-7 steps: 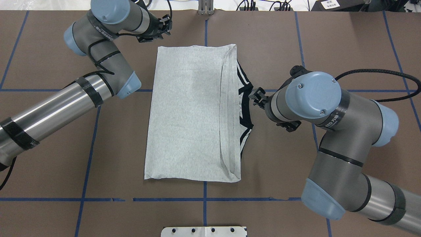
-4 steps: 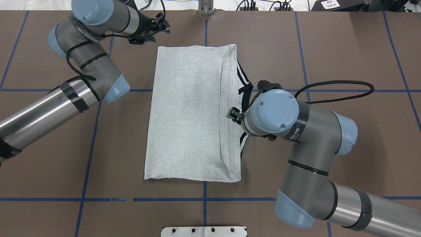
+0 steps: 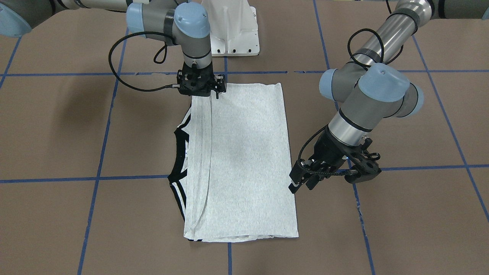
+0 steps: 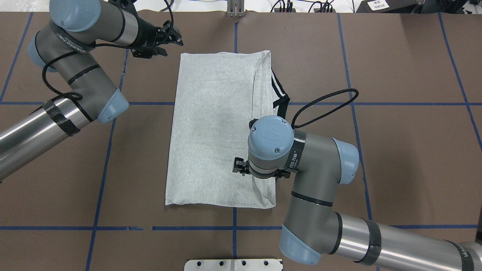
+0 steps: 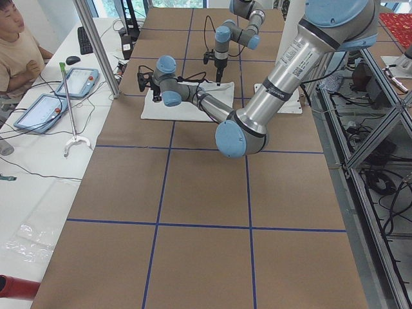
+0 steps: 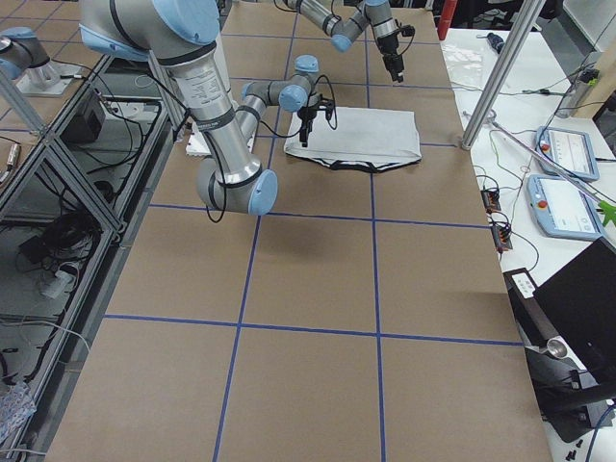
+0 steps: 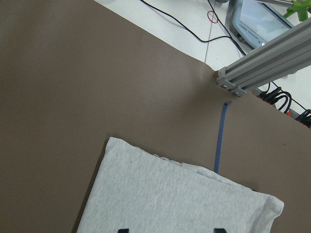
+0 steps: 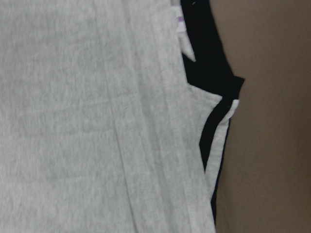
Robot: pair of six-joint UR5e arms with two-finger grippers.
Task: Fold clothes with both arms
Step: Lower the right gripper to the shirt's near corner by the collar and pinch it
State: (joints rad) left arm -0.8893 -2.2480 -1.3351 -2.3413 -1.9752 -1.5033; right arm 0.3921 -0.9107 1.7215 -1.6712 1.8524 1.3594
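Grey heather T-shirt (image 4: 214,128) lies folded into a tall rectangle at the centre of the brown counter (image 4: 395,158). Its black neck band and striped shoulders poke out on the right in the overhead view. There the left tool (image 3: 300,184) hangs beside the shirt's upper-left corner, fingers partly open, holding nothing. The right tool (image 3: 204,89) points down over the shirt's lower-right part; I cannot tell its grip.

Beneath the right gripper (image 3: 204,91), matt black itself, the T-shirt (image 4: 214,131) is soft heathered knit cloth, matt, with black trim. Around it the table (image 4: 395,158) wears dull brown paper and blue tape (image 4: 414,103). The right arm (image 4: 399,239) behind shines, brushed metal.
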